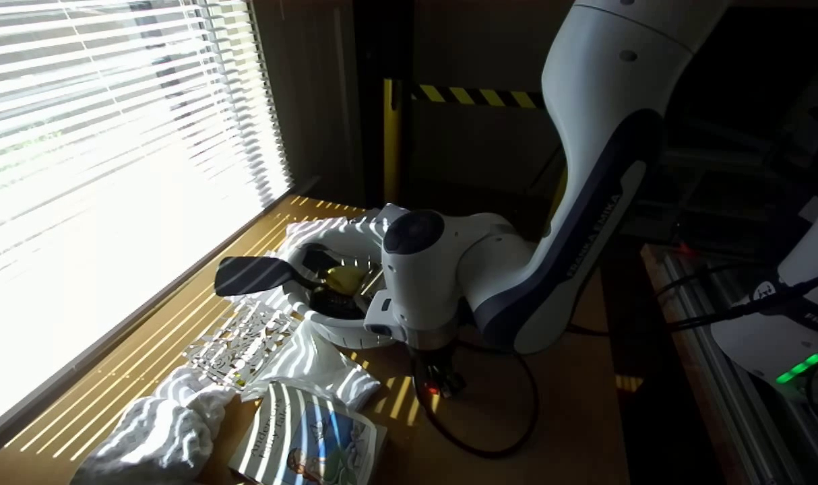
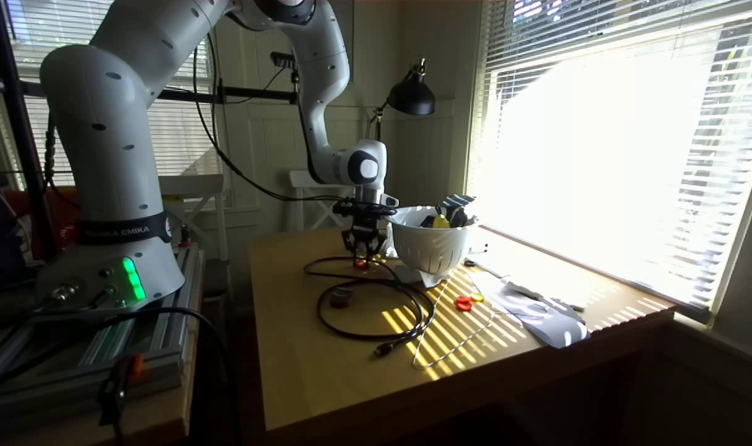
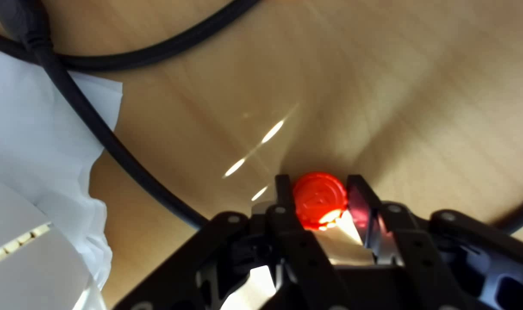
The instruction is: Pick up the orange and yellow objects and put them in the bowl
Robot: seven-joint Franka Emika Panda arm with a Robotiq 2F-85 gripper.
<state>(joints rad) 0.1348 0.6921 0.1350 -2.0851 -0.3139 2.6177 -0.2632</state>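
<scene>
The gripper (image 3: 319,186) is clamped on a round orange-red cap (image 3: 321,200), its jaws against both sides, only the cap's breadth apart. The cap is glossy with a ridged edge; whether it touches the table (image 3: 227,107) cannot be told. Just beside stands the white bowl (image 2: 424,249), holding a yellow object (image 1: 345,279) and a dark spatula (image 1: 254,276). Farther off on the table, a small yellow piece (image 2: 477,297) lies beside red pieces (image 2: 463,306).

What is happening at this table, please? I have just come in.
A robot arm has its gripper at a small round orange-red object beside the white bowl, its fingers seemingly closed on it from both sides. Whether it is lifted, I cannot tell. A red piece and a yellow piece lie on the table, outside the bowl.
</scene>
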